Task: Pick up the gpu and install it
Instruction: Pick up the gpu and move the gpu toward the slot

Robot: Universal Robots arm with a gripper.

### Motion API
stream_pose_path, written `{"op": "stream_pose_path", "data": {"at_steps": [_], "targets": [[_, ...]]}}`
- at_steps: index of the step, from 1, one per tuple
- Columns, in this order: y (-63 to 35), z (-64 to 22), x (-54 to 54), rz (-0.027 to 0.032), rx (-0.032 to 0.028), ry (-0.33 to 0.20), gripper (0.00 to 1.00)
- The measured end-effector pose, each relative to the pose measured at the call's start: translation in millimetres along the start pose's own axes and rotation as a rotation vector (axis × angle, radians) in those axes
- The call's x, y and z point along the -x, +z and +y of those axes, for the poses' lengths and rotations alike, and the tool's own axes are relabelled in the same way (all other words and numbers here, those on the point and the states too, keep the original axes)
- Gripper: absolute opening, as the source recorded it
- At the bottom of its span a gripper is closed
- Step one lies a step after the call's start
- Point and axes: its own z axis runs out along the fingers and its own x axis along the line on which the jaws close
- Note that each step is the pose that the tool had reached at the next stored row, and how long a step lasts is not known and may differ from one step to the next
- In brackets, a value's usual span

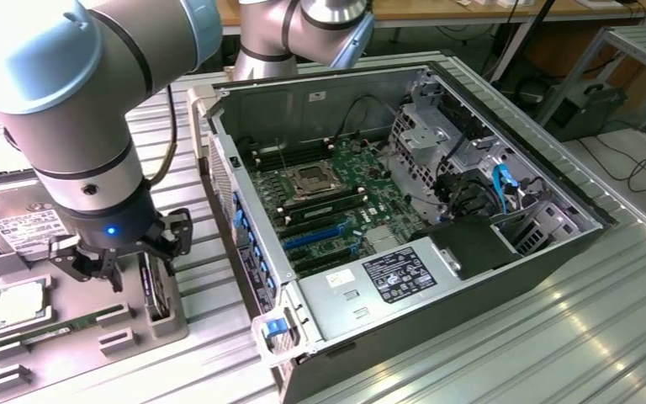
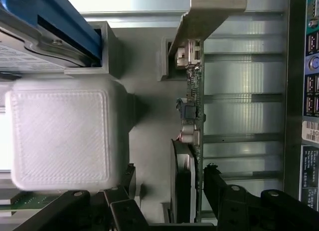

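black robot gripper (image 1: 121,268) hangs with jaws spread either side of the thin green fan-faced gpu (image 2: 192,116), which stands on edge in the grey plastic parts tray (image 1: 172,325); beside the tray, an open grey metal computer case (image 1: 300,101)

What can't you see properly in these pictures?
1. Graphics card: exterior view, the tool and arm cover part of it; wrist view, seen edge-on, so its faces are hidden.
2. Hard drive: exterior view, the arm covers part and the picture edge cuts it.
3. Power supply label: exterior view, writing too small to read.
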Motion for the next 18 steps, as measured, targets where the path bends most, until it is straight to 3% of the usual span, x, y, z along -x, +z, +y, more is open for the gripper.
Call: {"op": "stream_pose_path", "data": {"at_steps": [8,11,12,18], "targets": [[0.4,2.1,3.8,-0.0003,-0.0081,0.002,0.66],[0.4,2.3,4.7,-0.0003,-0.0085,0.002,0.58],[0.4,2.3,4.7,-0.0003,-0.0086,0.002,0.51],[-1.8,2.3,4.9,-0.0004,-0.0085,0.002,0.51]]}}
